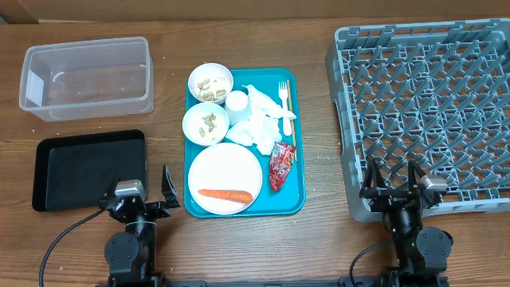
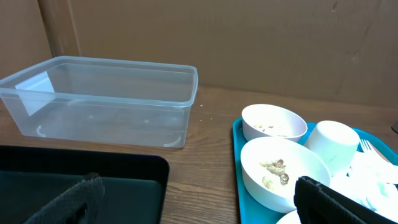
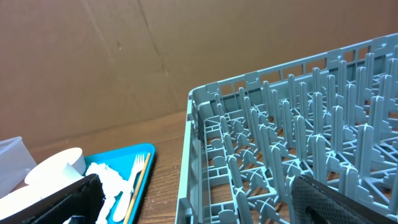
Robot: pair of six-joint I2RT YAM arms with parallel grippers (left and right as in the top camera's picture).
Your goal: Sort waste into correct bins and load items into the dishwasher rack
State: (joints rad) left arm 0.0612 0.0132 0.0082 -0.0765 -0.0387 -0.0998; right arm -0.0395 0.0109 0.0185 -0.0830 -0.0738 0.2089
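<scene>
carrot (image 1: 224,194), long axis left-right, on plate (image 1: 225,163)

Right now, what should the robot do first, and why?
Probably move the open left fingers toward the orange carrot on the large round white plate. Nothing seems sorted yet, and that carrot lies closest to the left arm, at the near end of the teal tray.

Clear tub (image 1: 86,77) upper left, black tray (image 1: 89,169) below it; carrot (image 1: 225,194) on plate (image 1: 225,166), napkins (image 1: 259,123) centre frame; grey rack (image 1: 430,104) right.
</scene>
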